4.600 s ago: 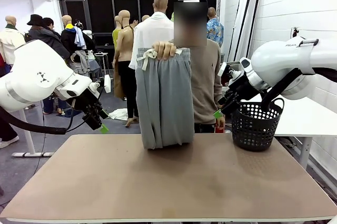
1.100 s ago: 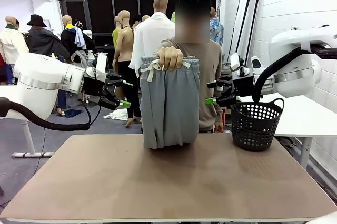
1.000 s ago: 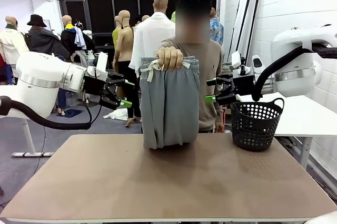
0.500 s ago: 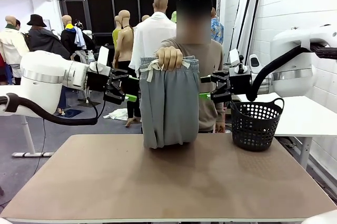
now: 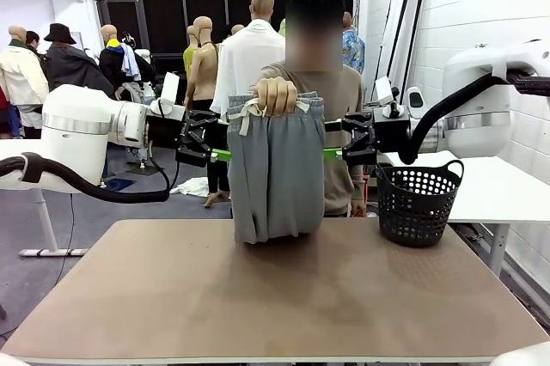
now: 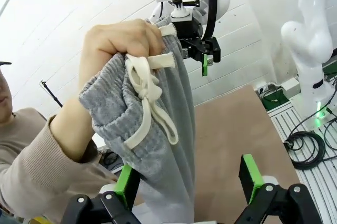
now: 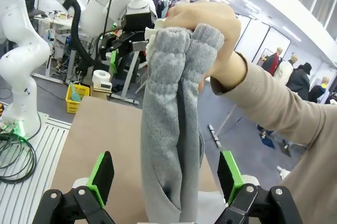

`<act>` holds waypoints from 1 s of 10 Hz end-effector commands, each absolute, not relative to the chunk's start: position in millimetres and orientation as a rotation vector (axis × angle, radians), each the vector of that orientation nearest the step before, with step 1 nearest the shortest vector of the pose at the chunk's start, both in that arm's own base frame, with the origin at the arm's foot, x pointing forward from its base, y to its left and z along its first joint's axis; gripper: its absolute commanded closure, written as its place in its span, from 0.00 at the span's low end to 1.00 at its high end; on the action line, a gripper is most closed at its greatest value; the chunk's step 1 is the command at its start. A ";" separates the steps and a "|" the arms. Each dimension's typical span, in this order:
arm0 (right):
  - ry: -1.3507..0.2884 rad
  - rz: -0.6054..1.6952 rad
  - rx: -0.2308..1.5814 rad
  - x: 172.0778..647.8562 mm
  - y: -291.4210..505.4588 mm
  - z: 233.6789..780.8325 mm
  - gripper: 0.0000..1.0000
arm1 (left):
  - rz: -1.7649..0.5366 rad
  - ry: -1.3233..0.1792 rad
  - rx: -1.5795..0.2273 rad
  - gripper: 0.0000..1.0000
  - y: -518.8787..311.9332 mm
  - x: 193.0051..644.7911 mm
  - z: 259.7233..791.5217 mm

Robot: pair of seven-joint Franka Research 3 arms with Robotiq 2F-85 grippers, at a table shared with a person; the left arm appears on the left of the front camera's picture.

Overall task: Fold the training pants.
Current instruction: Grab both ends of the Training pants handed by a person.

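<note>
Moved since a second ago: both grippers have slid inward from either side, and their green tips now reach the side edges of the training pants [image 5: 275, 168]; the pants and the person's hand [image 5: 277, 95] have stayed where they were.
Training pants: hung upright at the far middle of the table [image 5: 275, 297], bunched at the waistband in the person's fist, with the lower end down on the tabletop.
Drawstring [image 5: 243, 112]: dangles pale from the waistband, just under the fist.
Left gripper [image 5: 219, 138]: level and pointing at the pants' left edge, fingers spread wide and clasping nothing.
Left wrist view: the grey cloth [image 6: 158, 145] hangs between the two green pads, close against one pad [image 6: 124, 179] and apart from the other.
Right gripper [image 5: 333, 137]: level at the pants' right edge, fingers likewise spread and empty.
Right wrist view: the pants [image 7: 174, 129] hang between the pads, with a gap on each side; the fist [image 7: 210, 24] is above.
Basket [image 5: 417, 203]: black, on the table's far right, under the right arm.
</note>
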State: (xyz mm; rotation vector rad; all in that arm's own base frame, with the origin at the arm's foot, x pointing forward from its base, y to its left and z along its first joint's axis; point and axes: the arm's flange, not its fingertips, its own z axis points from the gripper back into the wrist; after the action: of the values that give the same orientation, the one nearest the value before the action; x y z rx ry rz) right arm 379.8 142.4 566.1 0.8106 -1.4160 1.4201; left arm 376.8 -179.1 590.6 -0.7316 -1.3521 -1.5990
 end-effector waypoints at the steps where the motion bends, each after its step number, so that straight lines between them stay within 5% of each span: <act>1: -1.417 1.426 0.863 384.1 141.0 566.1 0.00 | -1.604 -1.338 -0.717 0.00 -178.3 383.3 589.8; 10: -1.496 1.382 0.886 394.0 153.8 568.3 0.00 | -1.566 -1.451 -0.703 0.00 -189.5 389.1 587.3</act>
State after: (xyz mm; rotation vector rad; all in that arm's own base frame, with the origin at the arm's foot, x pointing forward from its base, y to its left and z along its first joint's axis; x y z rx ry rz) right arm 384.5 145.4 568.7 0.8613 -1.4532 1.3813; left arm 381.9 -183.7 591.0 -0.7303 -1.3993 -1.5674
